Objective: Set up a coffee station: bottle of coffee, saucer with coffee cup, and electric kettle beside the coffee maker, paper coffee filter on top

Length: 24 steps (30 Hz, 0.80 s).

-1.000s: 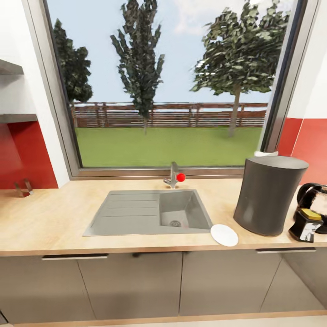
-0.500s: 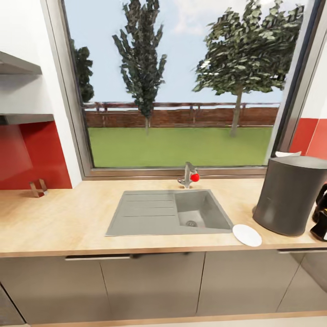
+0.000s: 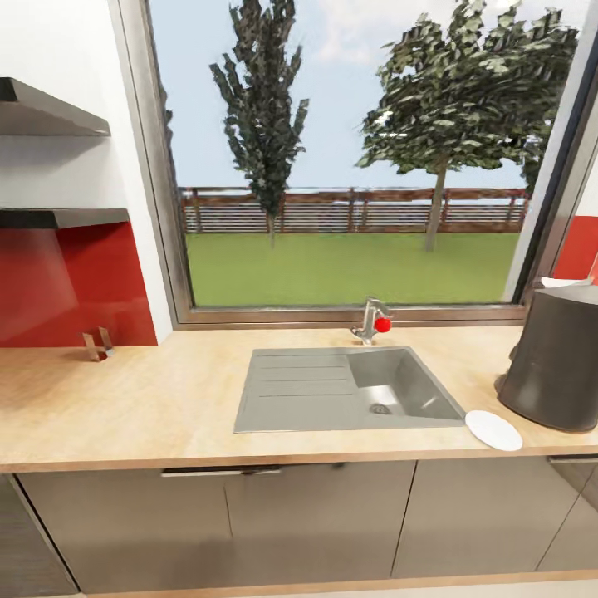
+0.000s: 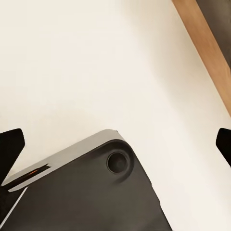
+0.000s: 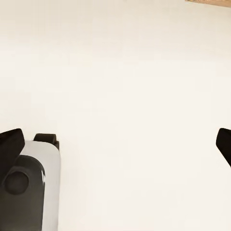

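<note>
At the right end of the kitchen countertop [image 3: 124, 399] stands the coffee maker [image 3: 555, 357], cut by the picture's edge, with the saucer [image 3: 493, 430] lying flat just beside its base, near the counter's front edge. Left of them is the grey sink [image 3: 349, 389] with its tap [image 3: 371, 321] under the window [image 3: 349, 158]. Two dark shelves [image 3: 58, 218] hang on the left wall. Both the left gripper [image 4: 115, 144] and the right gripper [image 5: 115, 139] have their fingers spread wide over pale floor.
</note>
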Motion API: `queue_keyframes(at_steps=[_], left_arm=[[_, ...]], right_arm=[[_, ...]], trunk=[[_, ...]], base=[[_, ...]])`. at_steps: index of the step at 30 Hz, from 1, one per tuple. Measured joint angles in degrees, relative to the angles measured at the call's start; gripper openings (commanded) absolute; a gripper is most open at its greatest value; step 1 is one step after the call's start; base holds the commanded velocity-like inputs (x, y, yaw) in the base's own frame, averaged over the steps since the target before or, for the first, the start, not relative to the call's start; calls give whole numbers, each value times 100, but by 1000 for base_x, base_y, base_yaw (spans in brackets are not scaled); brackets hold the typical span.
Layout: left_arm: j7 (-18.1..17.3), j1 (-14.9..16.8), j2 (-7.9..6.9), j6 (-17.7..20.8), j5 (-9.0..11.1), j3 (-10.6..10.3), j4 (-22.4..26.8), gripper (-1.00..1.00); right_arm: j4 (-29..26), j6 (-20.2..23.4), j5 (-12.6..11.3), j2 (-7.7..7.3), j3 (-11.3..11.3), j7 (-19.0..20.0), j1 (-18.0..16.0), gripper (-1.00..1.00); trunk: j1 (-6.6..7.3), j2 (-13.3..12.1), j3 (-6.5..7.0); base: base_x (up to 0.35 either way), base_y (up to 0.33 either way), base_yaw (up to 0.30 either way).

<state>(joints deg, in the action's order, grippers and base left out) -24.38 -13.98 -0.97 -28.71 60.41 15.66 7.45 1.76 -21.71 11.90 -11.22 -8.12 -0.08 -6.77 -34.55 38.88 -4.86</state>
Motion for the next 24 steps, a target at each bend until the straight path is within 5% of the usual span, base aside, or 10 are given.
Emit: queue_keyframes(at_steps=[24], left_arm=[[0, 0, 0, -9, 1, -1, -4, 100]], right_arm=[[3, 0, 0, 4, 0, 0, 0, 100]], trunk=[[0, 0, 0]], base=[[0, 346, 0]])
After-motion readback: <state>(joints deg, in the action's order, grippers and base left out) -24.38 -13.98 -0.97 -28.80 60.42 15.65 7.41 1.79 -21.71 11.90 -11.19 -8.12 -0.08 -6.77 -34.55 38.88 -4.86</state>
